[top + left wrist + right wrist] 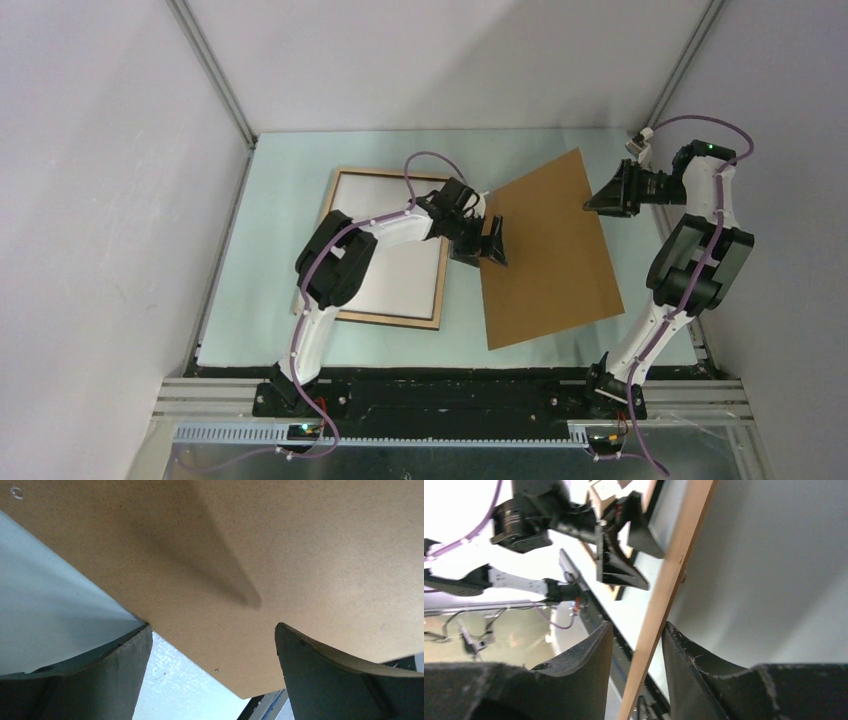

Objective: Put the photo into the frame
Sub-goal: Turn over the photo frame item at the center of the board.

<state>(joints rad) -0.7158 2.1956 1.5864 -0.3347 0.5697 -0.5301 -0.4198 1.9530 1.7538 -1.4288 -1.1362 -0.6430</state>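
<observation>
— What does the overhead camera give you that your wrist cameras don't?

— The whole layout. The frame (390, 320) lies flat on the pale table (270, 260), left of centre, light wood side up. Inside its rim is a plain white sheet, which I take to be the photo (400, 285), white side up. No printed side shows. My left arm reaches across over it. Just right of the frame is the brown backing board (550, 250), turned askew and outside the rim.

— And the left wrist?

— My left gripper (480, 250) sits at the board's left edge. On its own camera the board fills the upper picture. One corner of the board points down between my fingers (115, 680), and the table shows beneath it. Those fingers are spread wide and touch nothing I can see.

— The right?

— My right gripper (592, 203) is at the board's far right edge. From overhead the space between the fingers is hidden. The wrist camera sees the board edge-on, running between the two fingers (574, 680). It is hard against one finger, with a sliver of light beside the other. I'm not actually pinching it yet.

— Does that view show anything else?

— My left gripper, beyond the board, blurred.
</observation>
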